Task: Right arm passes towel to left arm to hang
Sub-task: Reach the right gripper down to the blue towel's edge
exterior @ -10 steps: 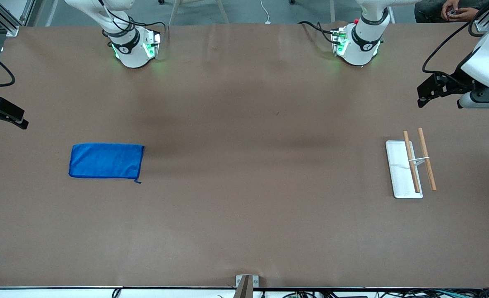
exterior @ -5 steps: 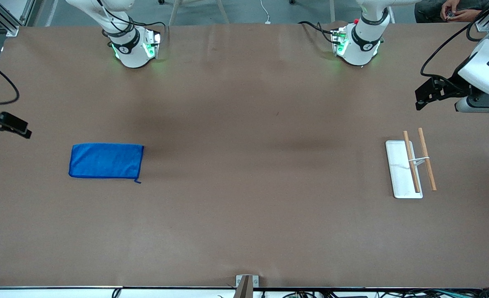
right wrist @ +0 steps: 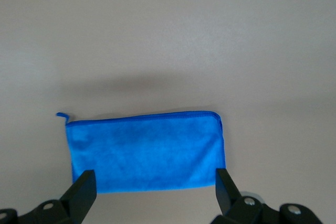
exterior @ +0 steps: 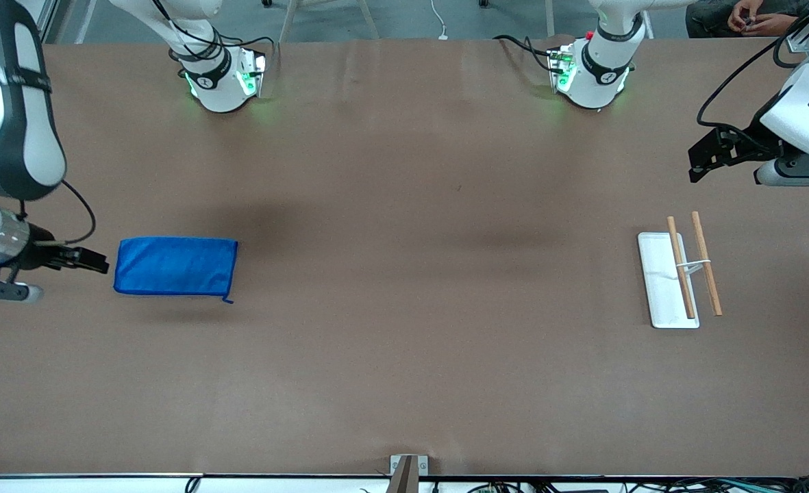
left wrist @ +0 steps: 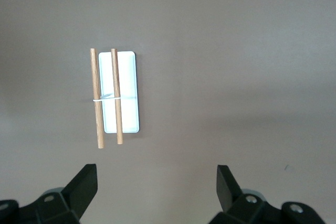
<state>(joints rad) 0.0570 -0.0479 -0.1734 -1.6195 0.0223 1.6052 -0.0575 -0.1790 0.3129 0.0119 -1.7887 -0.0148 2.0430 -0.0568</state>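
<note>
The towel (exterior: 175, 266) lay flat, unclaimed, so the right gripper (exterior: 85, 260) hovered beside it, jaws spread, while the left gripper (exterior: 709, 154) waited, also spread, near the rack (exterior: 678, 274).

1. No legible text, label, brand, number or sign is shown in the front view.
2. None is shown in the left wrist view.
3. None is shown in the right wrist view.

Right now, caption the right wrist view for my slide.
Open right hand over folded blue towel on brown table.
</note>
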